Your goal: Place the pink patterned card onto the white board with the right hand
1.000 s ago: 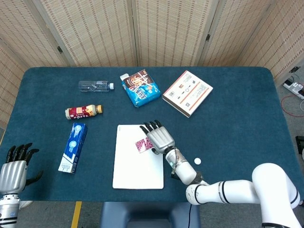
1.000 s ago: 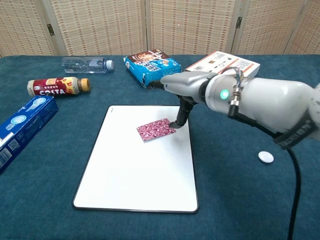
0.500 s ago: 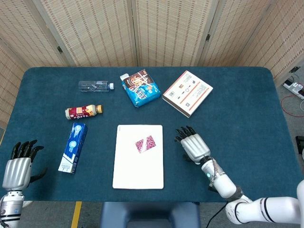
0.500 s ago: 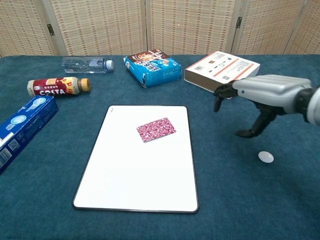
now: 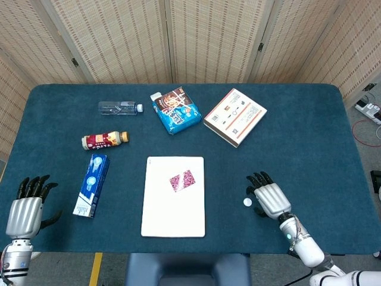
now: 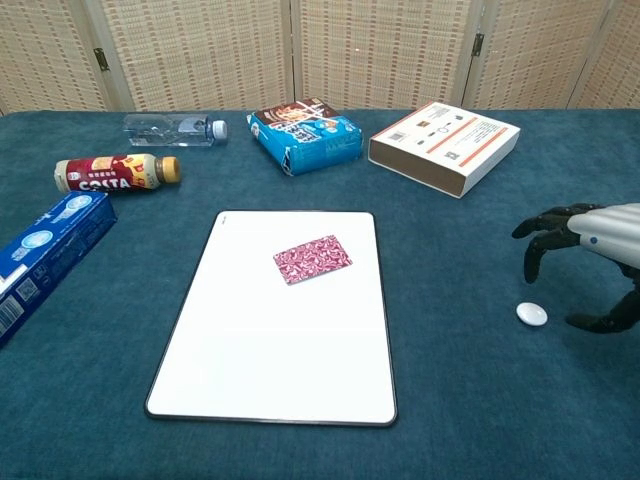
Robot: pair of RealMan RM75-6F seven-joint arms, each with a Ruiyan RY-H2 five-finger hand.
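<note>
The pink patterned card (image 5: 183, 180) (image 6: 312, 259) lies flat on the upper part of the white board (image 5: 172, 211) (image 6: 270, 360), with nothing touching it. My right hand (image 5: 269, 198) (image 6: 590, 240) hovers well to the right of the board near the table's front, fingers spread and holding nothing. My left hand (image 5: 26, 208) is at the front left corner, above the table top, open and empty; the chest view does not show it.
A small white disc (image 5: 247, 202) (image 6: 532, 314) lies just left of my right hand. At the back are a clear bottle (image 5: 119, 108), a blue snack bag (image 5: 175, 111) and a white-orange box (image 5: 235, 117). A brown drink bottle (image 5: 104, 140) and blue toothpaste box (image 5: 92, 185) lie left of the board.
My right hand let go of the card on the board and drew back to the right and toward the front. The card stayed in place. The left hand barely shifted.
</note>
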